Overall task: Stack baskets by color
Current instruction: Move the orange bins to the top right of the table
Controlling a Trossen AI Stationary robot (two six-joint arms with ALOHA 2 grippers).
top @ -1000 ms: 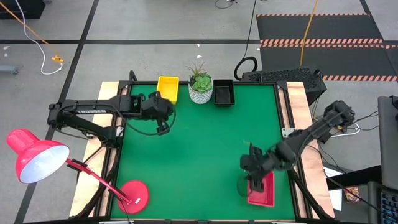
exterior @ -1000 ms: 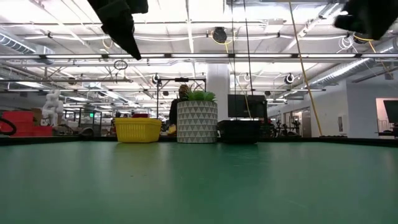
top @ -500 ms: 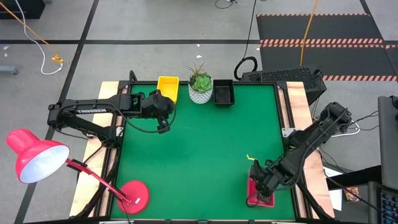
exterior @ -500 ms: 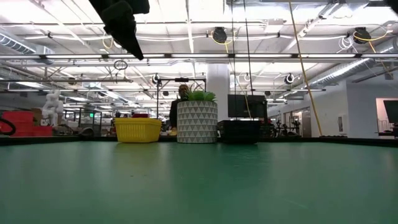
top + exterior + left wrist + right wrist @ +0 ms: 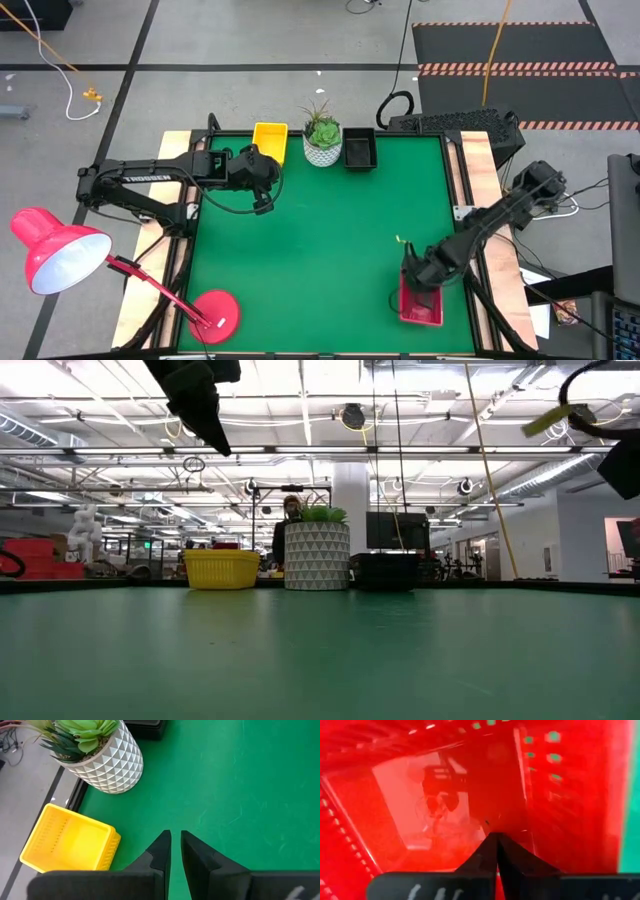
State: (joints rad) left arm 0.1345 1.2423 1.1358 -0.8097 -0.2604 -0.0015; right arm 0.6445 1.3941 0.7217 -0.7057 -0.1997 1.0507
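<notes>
My right jaws are closed to a point over the red basket at the desk's near right edge, seemingly pinching its thin wall, so lifting now may bring it along, while my left jaws, nearly closed, wait by the yellow basket.

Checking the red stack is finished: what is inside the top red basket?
Only the right gripper, shut, its fingertips down inside the red basket. The visible glossy floor holds nothing else; the arm covers part from above.

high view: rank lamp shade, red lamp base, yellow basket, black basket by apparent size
1. lamp shade, though it likely sits nearer the camera.
2. red lamp base.
3. yellow basket and black basket: alike, not ranked.
</notes>
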